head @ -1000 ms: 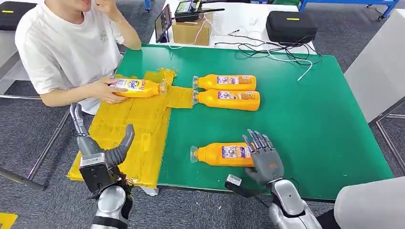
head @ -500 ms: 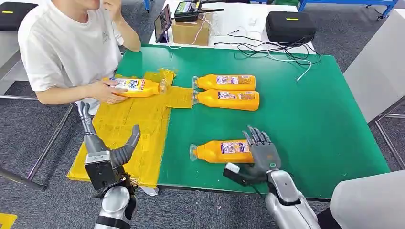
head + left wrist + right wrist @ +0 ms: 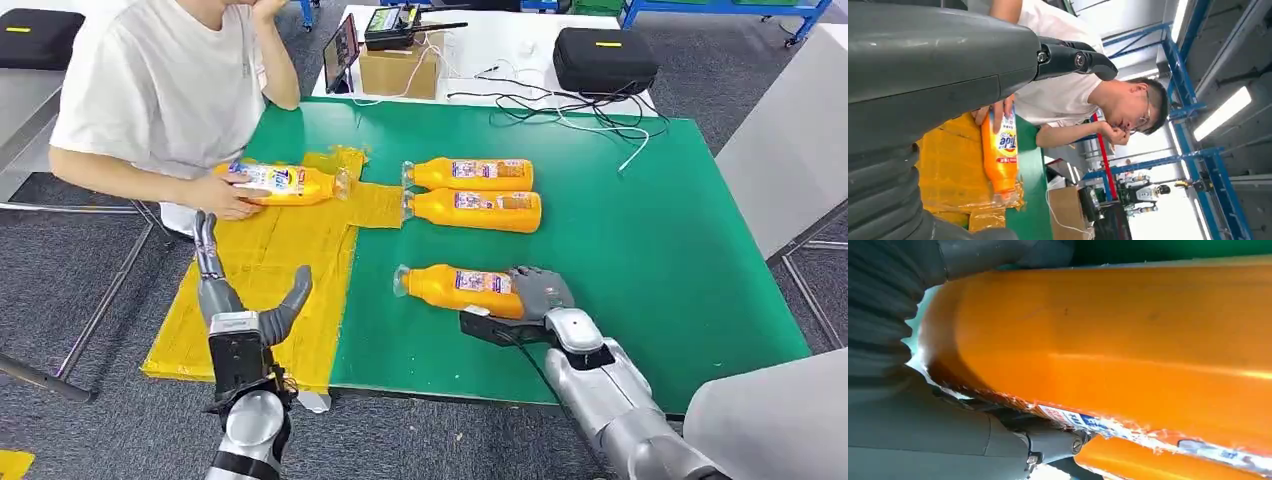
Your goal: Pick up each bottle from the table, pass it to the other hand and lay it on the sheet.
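The right hand (image 3: 540, 293) is down over the base end of the nearest bottle (image 3: 460, 288), fingers curled around it, and it looks like a grip. That bottle lies on the green desk (image 3: 660, 250), long axis running left to right, cap toward the yellow sheet (image 3: 260, 270). The left hand (image 3: 245, 310) waits above the sheet, fingers spread and holding nothing. The hand-over should travel leftward, cap first, toward it. A person's hand (image 3: 225, 195) rests on another bottle (image 3: 285, 182) on the sheet.

Right hand (image 3: 541, 293) curled, gripping — left hand (image 3: 245, 305) spread, raised.
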